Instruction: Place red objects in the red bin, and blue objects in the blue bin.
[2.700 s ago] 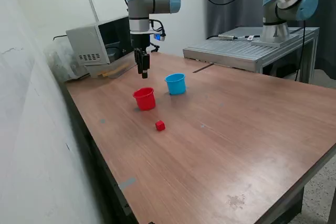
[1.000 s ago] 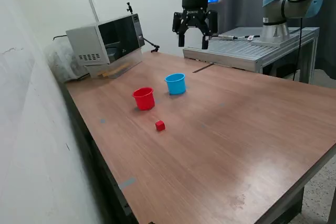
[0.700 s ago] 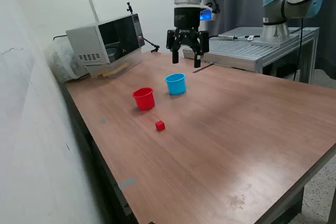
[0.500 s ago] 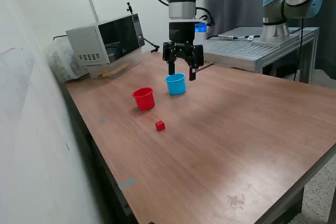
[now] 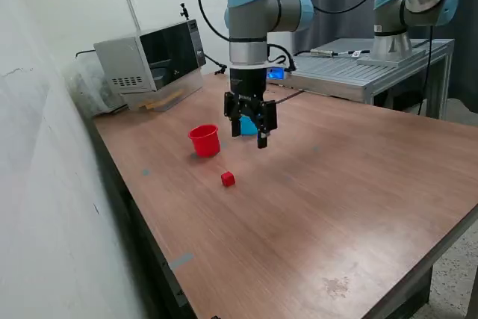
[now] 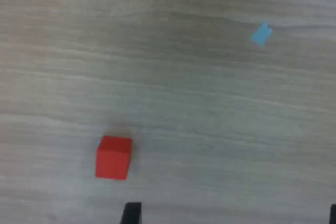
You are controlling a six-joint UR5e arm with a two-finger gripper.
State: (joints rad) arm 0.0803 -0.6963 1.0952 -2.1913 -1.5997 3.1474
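Wooden table (image 5: 358,177) is seen bare around one red cube (image 5: 228,178), near the red cup (image 5: 205,140). Held above it, the gripper (image 5: 246,131) is spread wide, empty — it should be centred over the cube, lowered straight, then closed squarely on opposite faces.

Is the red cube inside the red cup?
No, the red cube lies on the bare table, apart from the red cup, which stands nearer the microwave.
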